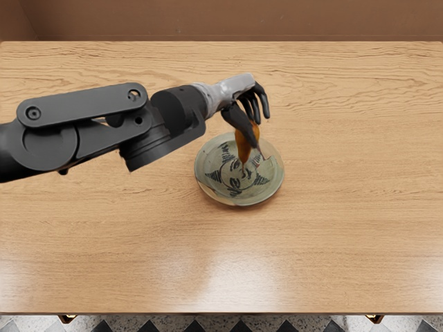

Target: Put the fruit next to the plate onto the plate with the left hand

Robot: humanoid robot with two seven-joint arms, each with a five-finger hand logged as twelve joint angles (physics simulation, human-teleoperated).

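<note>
Fruit [246, 138] hangs below left hand [242, 100], fingers [256, 107] clamped on its top; long axis near upright, low end over plate [228, 199] centre, touching or not unclear

Bulky matte-black left arm [90, 135] with round joint plates, silver-grey wrist [225, 88], black-fingered hand [248, 104].

Left arm extended, hand [243, 102] gripping the fruit [247, 138].

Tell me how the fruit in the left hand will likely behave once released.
The fruit hangs nearly upright from the left hand and looks elongated, so it would probably tip over. The plate looks dished, which should stop it rolling off.
</note>
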